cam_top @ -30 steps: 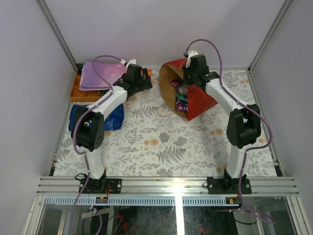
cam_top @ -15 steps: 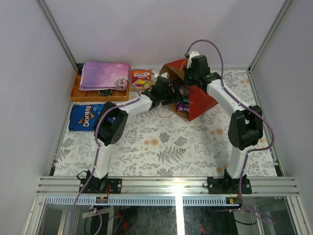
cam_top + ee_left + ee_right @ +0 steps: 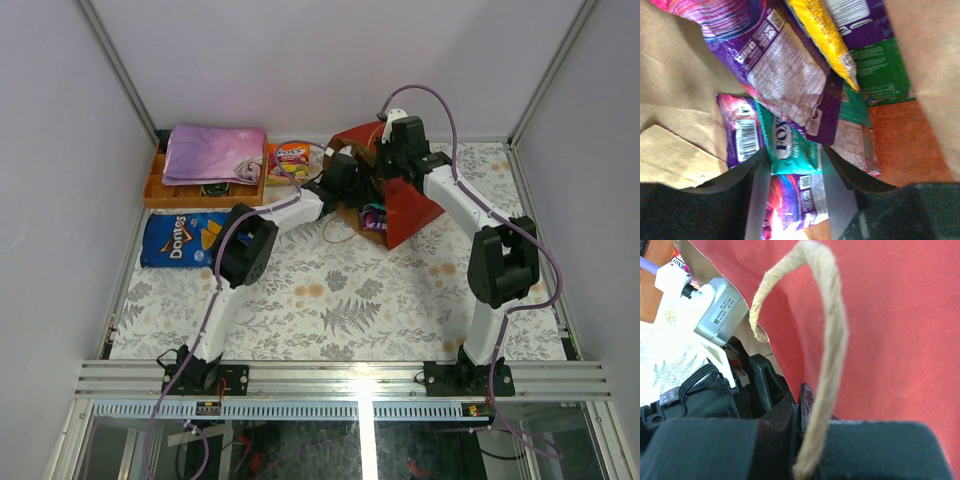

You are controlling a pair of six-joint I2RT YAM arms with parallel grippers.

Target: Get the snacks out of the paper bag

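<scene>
Sideways: paper bag (image 3: 408,212) lying, mouth facing left.

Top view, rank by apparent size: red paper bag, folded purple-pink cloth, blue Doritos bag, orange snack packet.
1. red paper bag
2-3. folded purple-pink cloth, blue Doritos bag: too alike to rank
4. orange snack packet

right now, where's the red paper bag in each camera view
Top external: paper bag at back centre, mouth facing left.
Left wrist: its brown inside walls surround the packets.
Right wrist: its red outside fills the right side.
Shared landmark: the left arm entering the bag's mouth, visible from top external and right wrist.
</scene>
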